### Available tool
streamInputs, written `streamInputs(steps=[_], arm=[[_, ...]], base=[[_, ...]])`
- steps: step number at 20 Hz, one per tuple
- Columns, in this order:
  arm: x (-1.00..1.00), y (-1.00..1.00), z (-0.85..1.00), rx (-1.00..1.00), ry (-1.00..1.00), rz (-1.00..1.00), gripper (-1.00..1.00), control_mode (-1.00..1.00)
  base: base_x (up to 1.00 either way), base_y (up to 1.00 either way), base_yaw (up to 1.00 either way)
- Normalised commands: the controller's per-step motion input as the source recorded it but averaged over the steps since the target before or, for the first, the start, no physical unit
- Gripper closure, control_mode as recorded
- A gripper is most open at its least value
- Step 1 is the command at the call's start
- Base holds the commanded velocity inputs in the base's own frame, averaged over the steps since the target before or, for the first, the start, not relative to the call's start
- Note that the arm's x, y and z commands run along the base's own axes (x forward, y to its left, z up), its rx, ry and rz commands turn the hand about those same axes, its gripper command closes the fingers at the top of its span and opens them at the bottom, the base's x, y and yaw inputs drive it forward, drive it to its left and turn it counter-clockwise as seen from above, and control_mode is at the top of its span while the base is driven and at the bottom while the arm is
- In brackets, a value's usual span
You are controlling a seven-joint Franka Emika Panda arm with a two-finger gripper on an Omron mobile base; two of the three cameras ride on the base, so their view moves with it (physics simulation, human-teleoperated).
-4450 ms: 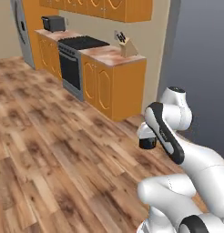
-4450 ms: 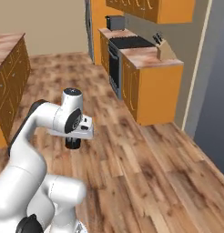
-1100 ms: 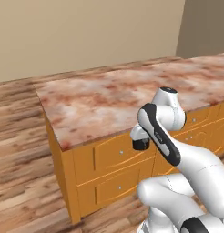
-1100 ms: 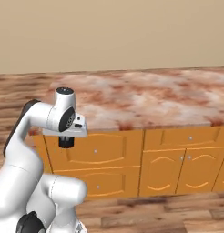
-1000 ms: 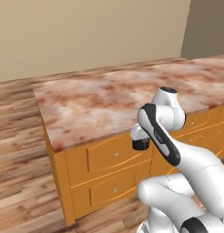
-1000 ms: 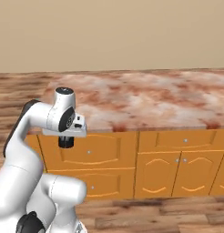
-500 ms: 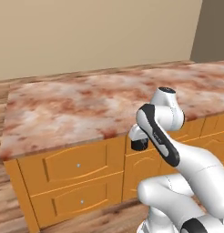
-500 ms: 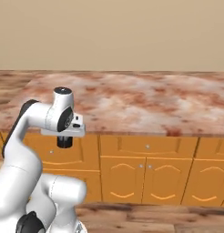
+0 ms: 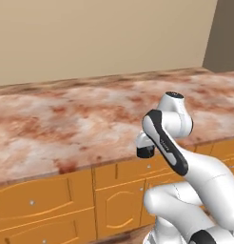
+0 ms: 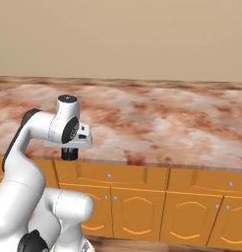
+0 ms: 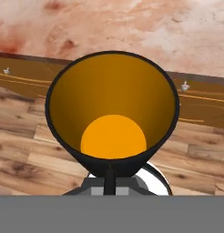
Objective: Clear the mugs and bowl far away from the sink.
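Counter [image 9: 66,124] now fills view, gripper [image 11: 110,175] still clamping mug [image 11: 113,118]

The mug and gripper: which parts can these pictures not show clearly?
- Gripper fingertips: in the hand view the mug covers them.
- Mug's handle and outer wall: mostly hidden in the hand view, which looks into its mouth.
- Mug in the left base view: small, partly behind the arm.
- Counter ends: cut by the frame edges in both base views.

Long countertop [image 9: 66,119], reddish-pink mottled stone, runs across scene below beige wall. Orange wooden cabinets [image 10: 192,206] with small round knobs stand beneath it. Wood plank floor [image 11: 22,150] below cabinets.
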Motion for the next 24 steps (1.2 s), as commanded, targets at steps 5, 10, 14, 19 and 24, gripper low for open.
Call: streamInputs(steps=[5,10,14,19,24], arm=[[0.00,0.00,0.00,0.00,0.00,0.00,1.00,1.00],[0.00,0.00,0.00,0.00,0.00,0.00,1.00,1.00],[0.00,0.00,0.00,0.00,0.00,0.00,1.00,1.00],[0.00,0.00,0.00,0.00,0.00,0.00,1.00,1.00],[0.02,0.00,0.00,0.00,0.00,0.00,1.00,-1.00]], base=[[0.53,-0.61,0.12],[0.23,-0.09,0.04],[0.41,0.00,0.05],[0.43,0.00,0.04],[0.05,0.00,0.00]])
